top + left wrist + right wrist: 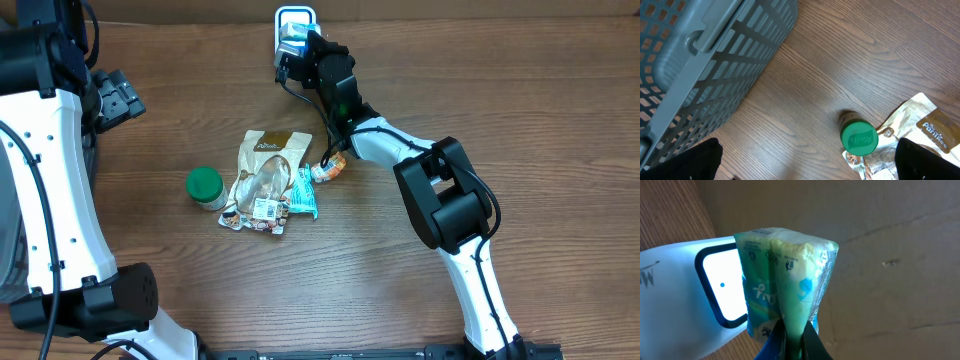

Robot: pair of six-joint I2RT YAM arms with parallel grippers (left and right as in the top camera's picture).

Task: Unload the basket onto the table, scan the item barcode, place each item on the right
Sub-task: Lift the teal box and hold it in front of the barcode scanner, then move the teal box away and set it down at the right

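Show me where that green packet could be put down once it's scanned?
Bare wood lies right of the right arm, and in front of the pile of packets, between both arms' bases. A narrower strip runs between the green-lidded jar and the basket. The middle is crowded: jar, pile and arm sit close.

I count one scanner (297, 14), one green-lidded jar (205, 186), one grey basket (700, 60), one green packet (785, 285), and at least three heaped pouches (272, 150).
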